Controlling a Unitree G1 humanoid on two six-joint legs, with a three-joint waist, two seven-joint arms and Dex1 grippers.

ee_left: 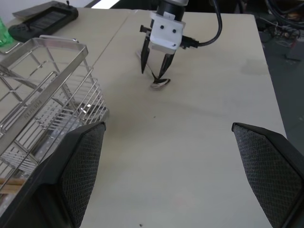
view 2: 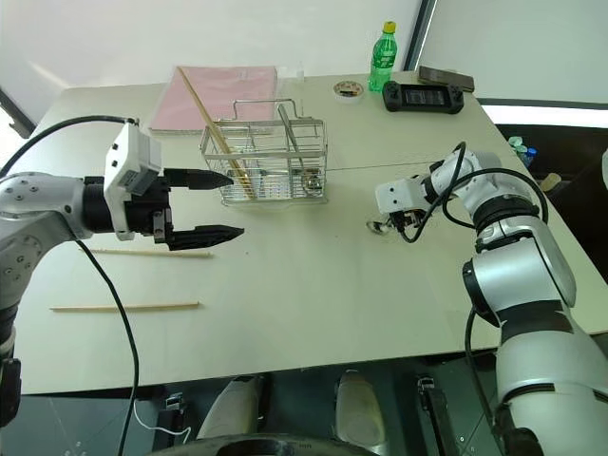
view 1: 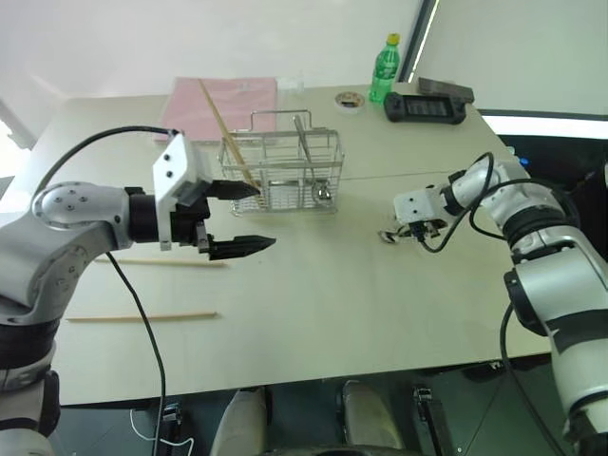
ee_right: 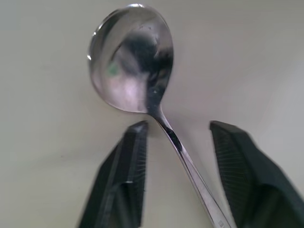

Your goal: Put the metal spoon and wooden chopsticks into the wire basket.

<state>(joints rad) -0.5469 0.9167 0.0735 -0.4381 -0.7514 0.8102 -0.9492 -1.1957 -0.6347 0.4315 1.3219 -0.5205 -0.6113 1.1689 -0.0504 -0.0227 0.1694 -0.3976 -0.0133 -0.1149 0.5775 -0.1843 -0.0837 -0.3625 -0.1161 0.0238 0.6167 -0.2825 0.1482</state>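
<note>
The metal spoon [ee_right: 130,61] lies on the table with its bowl away from my right gripper [ee_right: 178,128]. That gripper points down over it, open, its fingers [ee_right: 128,161] straddling the slim handle without clamping it. The wire basket [view 1: 285,171] stands mid-table, with one of the wooden chopsticks [view 1: 228,133] leaning out of its left compartment. Two more chopsticks [view 1: 161,262] [view 1: 142,317] lie flat on the table to the left. My left gripper [view 1: 256,217] hovers open and empty just left of the basket's front.
A pink folder [view 1: 223,104] lies behind the basket. At the back right are a green bottle [view 1: 384,71], a tape roll [view 1: 350,99] and a black controller [view 1: 425,106]. The table's right edge runs close to my right arm.
</note>
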